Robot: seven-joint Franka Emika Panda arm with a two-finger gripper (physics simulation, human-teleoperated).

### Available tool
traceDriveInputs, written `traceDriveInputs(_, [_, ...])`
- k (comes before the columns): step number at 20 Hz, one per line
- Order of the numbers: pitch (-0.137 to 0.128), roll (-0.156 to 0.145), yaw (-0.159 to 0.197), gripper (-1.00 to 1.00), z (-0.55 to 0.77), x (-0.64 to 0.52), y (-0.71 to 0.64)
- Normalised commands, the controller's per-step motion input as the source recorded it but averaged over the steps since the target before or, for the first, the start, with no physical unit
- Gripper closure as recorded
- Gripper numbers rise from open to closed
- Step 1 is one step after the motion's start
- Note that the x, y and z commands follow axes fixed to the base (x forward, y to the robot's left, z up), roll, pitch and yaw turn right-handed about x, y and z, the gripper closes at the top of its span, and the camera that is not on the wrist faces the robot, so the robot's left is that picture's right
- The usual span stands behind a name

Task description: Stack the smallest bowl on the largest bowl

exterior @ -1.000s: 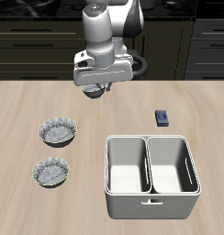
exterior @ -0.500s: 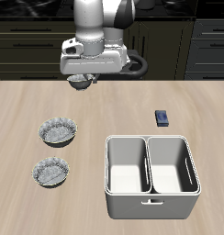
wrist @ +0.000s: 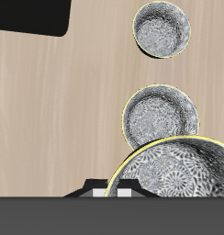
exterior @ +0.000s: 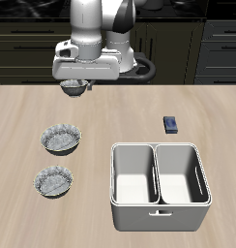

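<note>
Gripper (exterior: 75, 88) clamps smallest bowl (exterior: 75, 87), carried high to clear; largest bowl (exterior: 62, 139) ahead below.

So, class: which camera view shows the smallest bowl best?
The wrist view: the smallest bowl looms close, its patterned inside plain, though partly cropped. The exterior view shows only a small dark shape held in the gripper.

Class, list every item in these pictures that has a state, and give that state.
gripper: shut on the smallest bowl
smallest bowl: upright, held above the table
largest bowl: upright on the table, empty
middle bowl: upright on the table, empty
bin: both compartments empty
</note>
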Motion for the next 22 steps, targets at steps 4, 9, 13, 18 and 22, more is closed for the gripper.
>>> traceDriveInputs(4, [0.033,-0.017,-0.045,1.0,0.01,0.21,-0.3])
traceDriveInputs(9, [-0.001,-0.002,-0.034,1.0,0.05,0.2,-0.27])
traceDriveInputs(13, [0.028,0.044,-0.06,1.0,0.08,0.27,-0.32])
traceDriveInputs(18, [-0.008,-0.005,-0.003,1.0,0.0,0.23,-0.21])
traceDriveInputs(22, [0.033,-0.01,-0.004,1.0,-0.18,0.19,-0.11])
